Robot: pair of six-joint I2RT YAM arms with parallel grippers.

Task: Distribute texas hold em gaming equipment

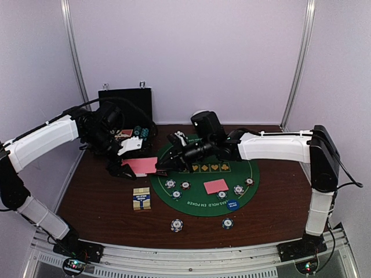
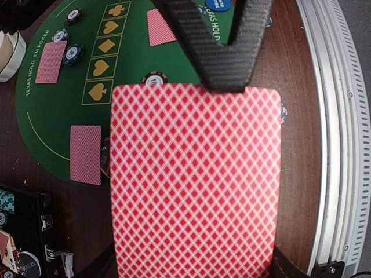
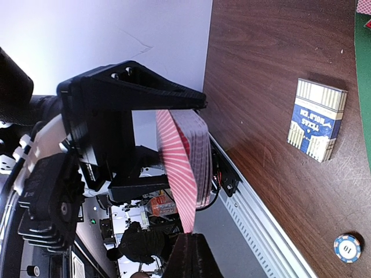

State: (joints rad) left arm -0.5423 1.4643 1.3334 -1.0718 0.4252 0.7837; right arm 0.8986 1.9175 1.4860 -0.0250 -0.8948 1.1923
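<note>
Pink-backed deck (image 2: 194, 185) fills left wrist view, clamped in left hand (image 1: 127, 169), above bench (image 1: 98, 197) at 9 o'clock of green mat (image 1: 197, 196). Right hand (image 2: 223, 72) shut, pinching deck's 12 o'clock edge.

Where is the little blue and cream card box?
In the top view, the card box lies on the brown table, just left of the green mat, on the left arm's side.

A mat (image 1: 200, 198) lies mid-table (image 1: 95, 197), a card (image 1: 215, 186) and chips (image 1: 170, 183) on it; a card box (image 1: 142, 198) just left of it; two further chips (image 1: 177, 225) before it; a case (image 1: 124, 103) behind-left; a deck (image 1: 142, 165) aloft by its left edge.
</note>
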